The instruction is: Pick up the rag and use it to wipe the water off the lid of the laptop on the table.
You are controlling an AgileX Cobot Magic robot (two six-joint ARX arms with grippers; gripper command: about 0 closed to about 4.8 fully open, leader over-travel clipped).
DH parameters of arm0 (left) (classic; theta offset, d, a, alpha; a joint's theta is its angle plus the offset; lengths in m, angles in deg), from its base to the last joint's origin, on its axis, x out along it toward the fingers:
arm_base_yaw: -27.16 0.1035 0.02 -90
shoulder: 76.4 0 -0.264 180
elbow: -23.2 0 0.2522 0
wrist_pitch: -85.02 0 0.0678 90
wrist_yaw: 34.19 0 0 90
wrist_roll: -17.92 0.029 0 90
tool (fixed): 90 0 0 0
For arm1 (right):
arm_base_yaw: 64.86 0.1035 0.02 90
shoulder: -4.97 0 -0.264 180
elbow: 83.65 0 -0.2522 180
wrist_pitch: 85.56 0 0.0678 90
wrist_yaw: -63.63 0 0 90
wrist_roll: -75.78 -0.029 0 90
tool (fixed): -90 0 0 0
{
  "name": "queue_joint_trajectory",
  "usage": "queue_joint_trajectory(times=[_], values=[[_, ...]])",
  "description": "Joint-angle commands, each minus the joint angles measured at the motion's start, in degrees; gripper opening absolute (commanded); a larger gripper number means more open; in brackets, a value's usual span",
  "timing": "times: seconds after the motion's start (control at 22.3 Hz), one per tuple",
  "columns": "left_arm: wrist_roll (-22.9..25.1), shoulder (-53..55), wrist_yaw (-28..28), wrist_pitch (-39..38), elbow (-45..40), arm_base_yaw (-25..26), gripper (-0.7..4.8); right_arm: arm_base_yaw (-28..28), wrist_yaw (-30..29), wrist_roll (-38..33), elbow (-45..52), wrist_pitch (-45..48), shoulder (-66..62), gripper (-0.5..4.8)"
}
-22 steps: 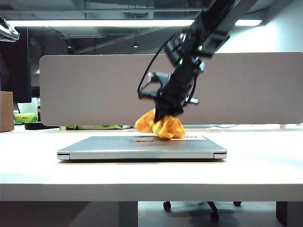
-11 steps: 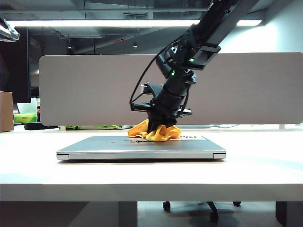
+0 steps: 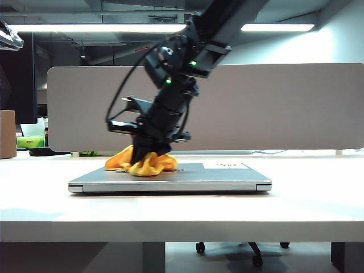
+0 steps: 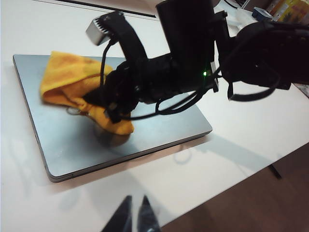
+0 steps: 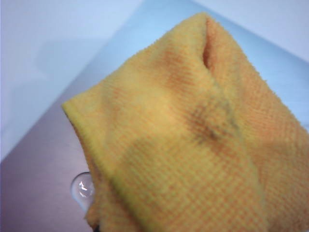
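Note:
The silver laptop (image 3: 170, 181) lies closed on the white table (image 3: 318, 199). My right gripper (image 3: 145, 152) is shut on the orange-yellow rag (image 3: 139, 163) and presses it onto the left part of the lid (image 3: 216, 172). In the left wrist view the right gripper (image 4: 104, 102) holds the rag (image 4: 70, 79) on the lid (image 4: 154, 128). The rag (image 5: 193, 145) fills the right wrist view and hides the jaws; one clear drop of water (image 5: 81, 186) sits on the lid (image 5: 38, 159) at the cloth's edge. My left gripper (image 4: 135, 213) hangs shut and empty over the table's front edge, apart from the laptop.
A grey divider panel (image 3: 284, 108) stands behind the table. A cardboard box (image 3: 7, 133) and green items (image 3: 31, 141) sit at the far left. A white sticker (image 3: 226, 165) marks the lid's right part. Office-chair wheels (image 3: 256, 259) show under the table.
My right arm has lowered the rag onto the lid and swept it leftward from near the sticker to the left part. The left gripper has kept still.

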Motion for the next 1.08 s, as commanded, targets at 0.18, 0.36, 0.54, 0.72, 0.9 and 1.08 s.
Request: queue_joint_trajectory(times=[0.18, 0.36, 0.54, 0.72, 0.9, 1.08], values=[[0.1, -0.2, 0.2, 0.7, 0.2, 0.0, 0.22, 3.0, 3.8, 0.1, -0.2, 0.9, 3.6, -0.08], [0.1, -0.2, 0.2, 0.7, 0.2, 0.0, 0.22, 3.9, 3.4, 0.0, -0.2, 2.4, 5.2, -0.09], [0.1, -0.2, 0.2, 0.7, 0.2, 0.0, 0.22, 4.1, 3.4, 0.0, 0.0, 2.3, 5.2, -0.08], [0.1, -0.2, 0.2, 0.7, 0.2, 0.0, 0.22, 4.7, 3.3, 0.0, 0.0, 2.3, 3.7, -0.08], [0.1, -0.2, 0.2, 0.7, 0.2, 0.0, 0.22, 4.9, 2.7, 0.0, 0.0, 1.0, 2.5, -0.08], [0.1, -0.2, 0.2, 0.7, 0.2, 0.0, 0.22, 4.9, 2.8, 0.0, 0.0, -1.9, 1.2, -0.09]])
